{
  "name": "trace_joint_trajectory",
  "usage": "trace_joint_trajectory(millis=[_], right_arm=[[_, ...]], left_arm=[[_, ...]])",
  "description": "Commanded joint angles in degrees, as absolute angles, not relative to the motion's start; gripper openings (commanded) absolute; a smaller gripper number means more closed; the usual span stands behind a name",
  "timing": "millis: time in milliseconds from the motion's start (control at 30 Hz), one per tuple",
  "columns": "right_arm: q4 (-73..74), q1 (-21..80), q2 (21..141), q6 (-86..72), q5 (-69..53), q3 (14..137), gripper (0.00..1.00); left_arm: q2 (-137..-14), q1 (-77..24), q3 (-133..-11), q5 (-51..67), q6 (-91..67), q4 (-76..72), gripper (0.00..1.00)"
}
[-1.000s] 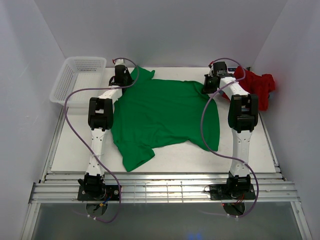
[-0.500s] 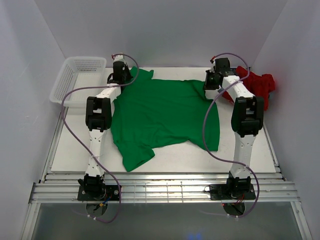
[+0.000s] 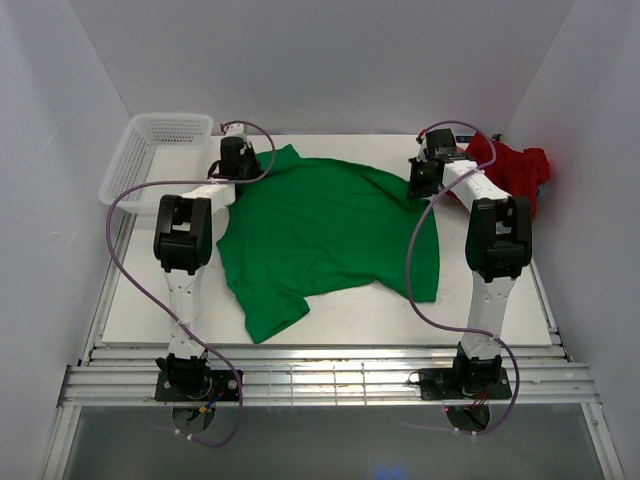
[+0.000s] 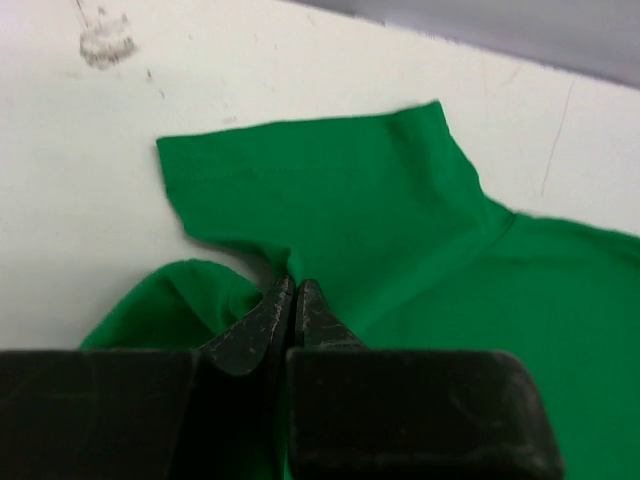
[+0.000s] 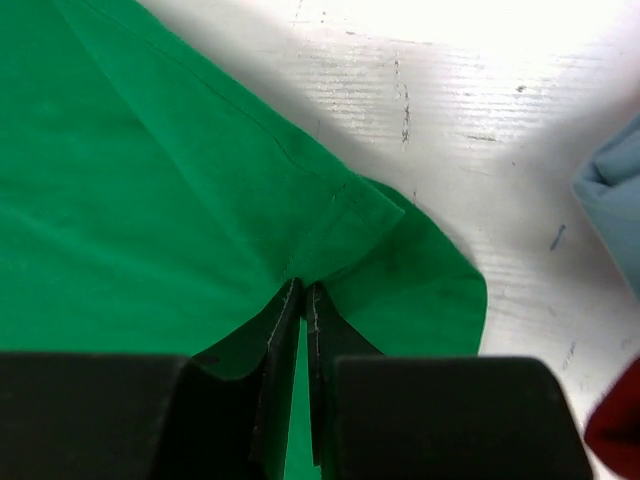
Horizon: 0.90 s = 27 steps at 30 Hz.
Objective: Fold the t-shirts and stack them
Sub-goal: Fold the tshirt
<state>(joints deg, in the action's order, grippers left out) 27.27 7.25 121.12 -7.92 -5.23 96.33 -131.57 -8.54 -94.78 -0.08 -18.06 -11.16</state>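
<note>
While clamping the bright green cloth t-shirt (image 3: 320, 230) along its far edge, pinches fabric twice: left gripper (image 4: 292, 285) beside the far sleeve, right gripper (image 5: 303, 290) at the far hem corner. Likely held so for folding that edge nearward. Lies spread on the flat white table (image 3: 500, 310), sleeves leftward, hem rightward, long axis left-to-right.

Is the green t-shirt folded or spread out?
Spread out: the green t-shirt lies flat across the table, body and sleeves opened out.
</note>
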Motion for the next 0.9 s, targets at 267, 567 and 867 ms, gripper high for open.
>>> trace_joint_trajectory(millis=[267, 567, 867], right_arm=[[30.2, 8.4, 110.3, -5.7, -0.3, 90.6, 0.11], [32.7, 9.4, 106.5, -4.9, 3.3, 85.3, 0.12], [32.9, 9.8, 103.0, -4.6, 5.9, 80.0, 0.11]], left_arm=[[-114.8, -9.6, -79.6, 0.9, -15.3, -13.4, 0.11], [-104.2, -9.7, -69.3, -4.8, -13.0, -12.9, 0.11], [-98.6, -9.6, -65.0, -2.6, -12.7, -6.9, 0.11]])
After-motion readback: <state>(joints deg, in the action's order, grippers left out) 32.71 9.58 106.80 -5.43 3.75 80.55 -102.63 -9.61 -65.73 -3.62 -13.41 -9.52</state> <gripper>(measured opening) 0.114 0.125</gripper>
